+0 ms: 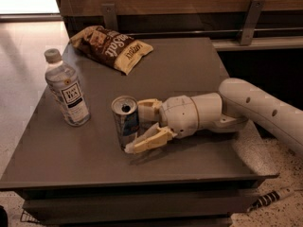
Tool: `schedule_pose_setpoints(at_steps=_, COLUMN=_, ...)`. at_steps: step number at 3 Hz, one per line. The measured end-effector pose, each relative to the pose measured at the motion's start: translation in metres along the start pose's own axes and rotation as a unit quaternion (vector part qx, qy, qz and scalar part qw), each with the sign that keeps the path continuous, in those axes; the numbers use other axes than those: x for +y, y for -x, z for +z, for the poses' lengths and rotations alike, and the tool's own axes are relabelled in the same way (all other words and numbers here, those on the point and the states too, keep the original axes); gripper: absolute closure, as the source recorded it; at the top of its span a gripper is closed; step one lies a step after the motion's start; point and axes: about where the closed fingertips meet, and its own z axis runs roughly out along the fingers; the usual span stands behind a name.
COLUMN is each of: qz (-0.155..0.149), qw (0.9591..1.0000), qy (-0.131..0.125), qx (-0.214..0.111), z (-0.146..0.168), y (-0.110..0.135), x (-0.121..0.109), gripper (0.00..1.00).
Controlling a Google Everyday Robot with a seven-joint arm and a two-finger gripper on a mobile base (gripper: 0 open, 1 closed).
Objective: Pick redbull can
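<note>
The redbull can (124,123) stood upright on the grey table (189,65), a little forward of the middle. It was slim and tall, with blue and silver panels and a silver top in which a dark opening showed (any red mark was too small to make out). The gripper (135,127) reached in from the right, its pale fingers (150,141) spread to either side of the can, one behind and one in front near the base.
</note>
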Motion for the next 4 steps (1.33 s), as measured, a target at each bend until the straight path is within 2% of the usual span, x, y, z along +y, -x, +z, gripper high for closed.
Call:
schedule_pose_setpoints(at_steps=3, qz=-0.002, qw=1.0000, qy=0.006, qx=0.000, z=0.0059, y=0.0024, x=0.0013, gripper=1.00)
schedule_pose_setpoints(at_steps=4, qz=-0.002, qw=1.0000, qy=0.006, qx=0.000, z=0.0059, y=0.0024, x=0.0013, gripper=1.00)
